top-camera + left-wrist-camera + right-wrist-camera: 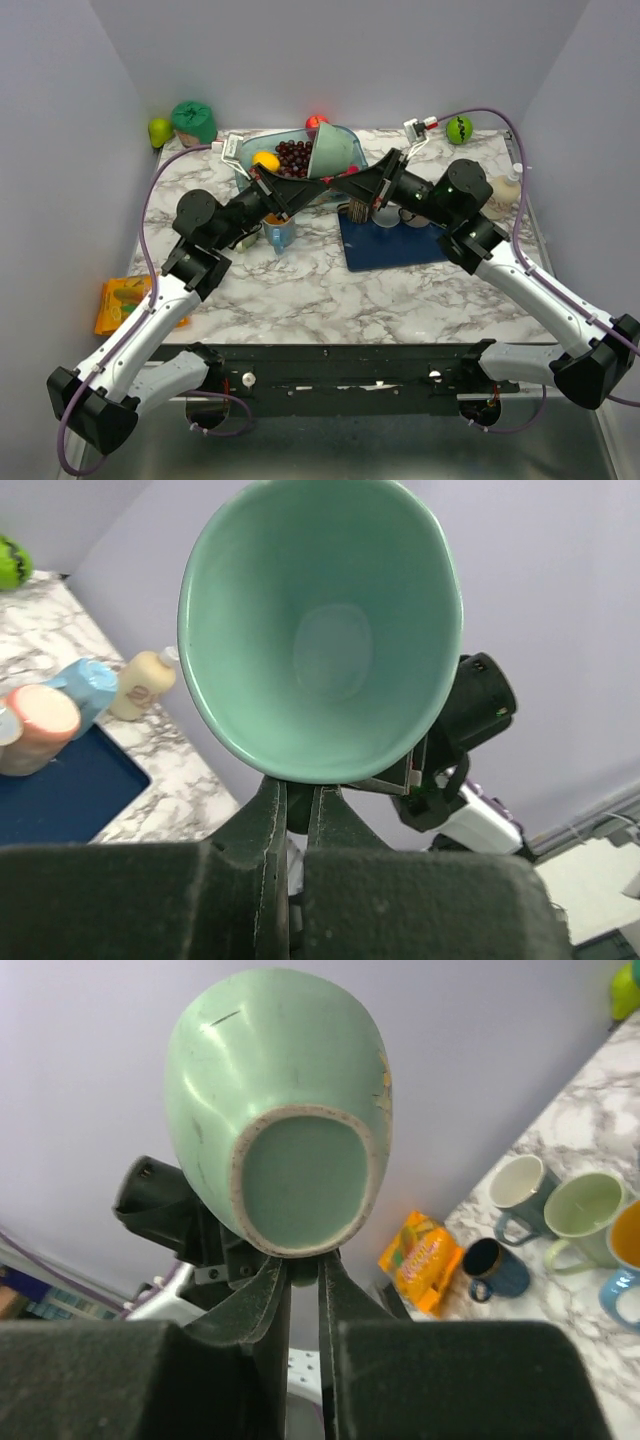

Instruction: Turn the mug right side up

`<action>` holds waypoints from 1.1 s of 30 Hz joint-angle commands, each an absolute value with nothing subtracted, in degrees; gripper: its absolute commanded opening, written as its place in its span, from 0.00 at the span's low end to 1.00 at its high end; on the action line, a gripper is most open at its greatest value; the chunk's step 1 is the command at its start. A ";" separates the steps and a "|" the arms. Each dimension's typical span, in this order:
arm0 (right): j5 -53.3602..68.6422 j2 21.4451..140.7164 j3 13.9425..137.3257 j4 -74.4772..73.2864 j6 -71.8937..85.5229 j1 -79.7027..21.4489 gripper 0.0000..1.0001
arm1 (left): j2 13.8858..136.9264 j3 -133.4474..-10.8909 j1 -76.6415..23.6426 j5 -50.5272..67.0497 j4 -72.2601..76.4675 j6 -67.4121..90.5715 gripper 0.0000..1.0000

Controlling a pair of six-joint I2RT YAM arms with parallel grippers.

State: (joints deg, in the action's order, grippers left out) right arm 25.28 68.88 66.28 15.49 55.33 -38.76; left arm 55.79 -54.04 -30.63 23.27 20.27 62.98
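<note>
1. The mug point(333, 150) was in the air above the table point(330, 290), between the two arms and over the right end of the bowl point(243, 160) that held dark berries
2. It was neither upright nor upside down: it lay about on its side, with the mouth turned to the left wrist camera and the foot turned to the right wrist camera
3. In the left wrist view the whole pale green inside of the mug point(320, 630) was visible; the left gripper point(297, 805) was closed tightly at the lower edge of the mug, its fingers almost together, and it held the mug there
4. In the right wrist view the right gripper point(303, 1275) was just under the base of the mug point(280, 1110), with a narrow gap between its fingers; I could not tell if they pressed on the mug or were only beside it
5. In the top view the left gripper point(305, 188) and the right gripper point(352, 183) came under the mug from opposite sides
6. A blue mat point(395, 250) lay on the table near the right arm, other cups point(585, 1210) stood together, and an orange packet point(120, 300) lay at the left edge
</note>
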 commanded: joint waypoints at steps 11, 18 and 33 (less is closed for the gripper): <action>9.16 59.86 62.31 -9.64 43.86 -39.82 0.78 | 50.19 -62.31 -31.11 0.46 -27.28 35.61 0.00; 0.26 60.99 64.95 -18.89 42.71 -39.81 0.84 | 49.66 -55.91 -35.32 -13.94 -38.58 36.03 0.00; 2.20 67.41 66.09 -26.19 44.47 -39.73 0.84 | 54.40 -45.02 -51.33 -37.52 -53.36 58.00 0.00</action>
